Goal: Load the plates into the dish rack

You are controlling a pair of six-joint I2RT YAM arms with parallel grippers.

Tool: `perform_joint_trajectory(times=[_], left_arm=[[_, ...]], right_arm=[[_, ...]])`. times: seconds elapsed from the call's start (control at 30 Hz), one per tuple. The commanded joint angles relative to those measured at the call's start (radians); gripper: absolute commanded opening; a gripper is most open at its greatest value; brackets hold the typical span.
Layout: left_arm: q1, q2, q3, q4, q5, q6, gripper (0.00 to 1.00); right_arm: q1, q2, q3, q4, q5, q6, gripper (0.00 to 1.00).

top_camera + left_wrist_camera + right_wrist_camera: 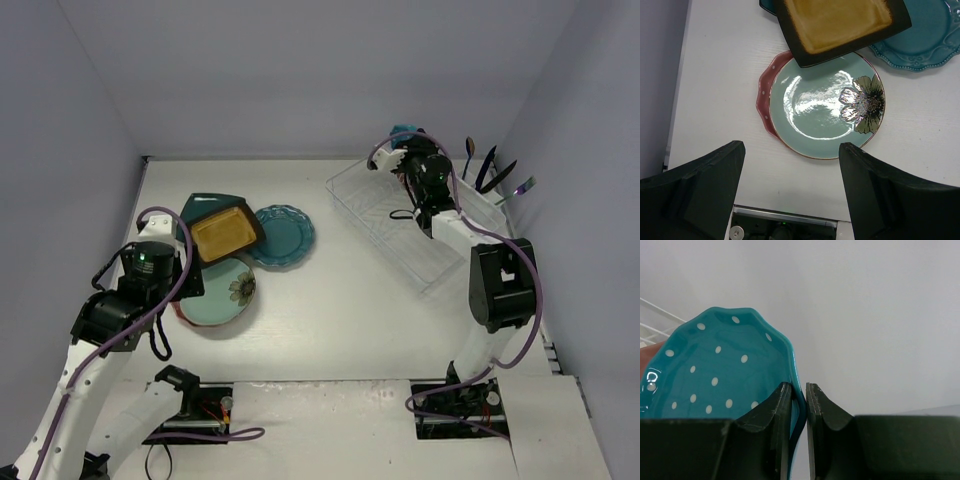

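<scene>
Only one dotted plate (715, 370) is pinched by the right gripper (799, 390) at the dish rack (375, 210) — five plates (215, 300) are left on the table (340, 320), left gripper (791, 149) spread.

The pink dotted plate (764, 100) is mostly hidden under the mint flower plate (817, 107), only its rim showing

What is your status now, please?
Right end effector shut on teal dotted plate, by dish rack. Left end effector open over mint plate. Mustard plate overlaps mint plate's rim.
</scene>
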Motion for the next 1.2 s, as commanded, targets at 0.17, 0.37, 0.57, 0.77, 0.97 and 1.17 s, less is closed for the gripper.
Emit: perform_joint_trajectory(times=[0.17, 0.37, 0.57, 0.77, 0.97, 1.17], left_arm=[[-0.004, 0.003, 0.017, 0.031, -0.025, -0.011, 0.76], [-0.004, -0.003, 0.005, 0.032, -0.025, -0.003, 0.76], [-0.004, -0.006, 0.003, 0.026, -0.022, -0.003, 0.76], [-0.004, -0.012, 0.009, 0.008, -0.029, -0.008, 0.76], [-0.004, -0.025, 0.006, -0.002, -0.034, -0.017, 0.76], [-0.004, -0.023, 0.009, 0.002, -0.026, -0.017, 0.76]], right_arm=[[-0.023, -0.048, 0.049, 0.241, -0.028, -0.126, 0.00], [-0.035, -0.060, 0.003, 0.238, -0.031, -0.097, 0.00], [-0.038, -0.048, -0.042, 0.250, -0.025, -0.010, 0.03], [-0.039, -0.005, -0.026, 0.249, -0.020, 0.084, 0.08], [-0.041, 0.021, -0.005, 0.223, -0.013, 0.157, 0.21], [-0.035, -0.003, 0.000, 0.246, 0.038, 0.219, 0.44]])
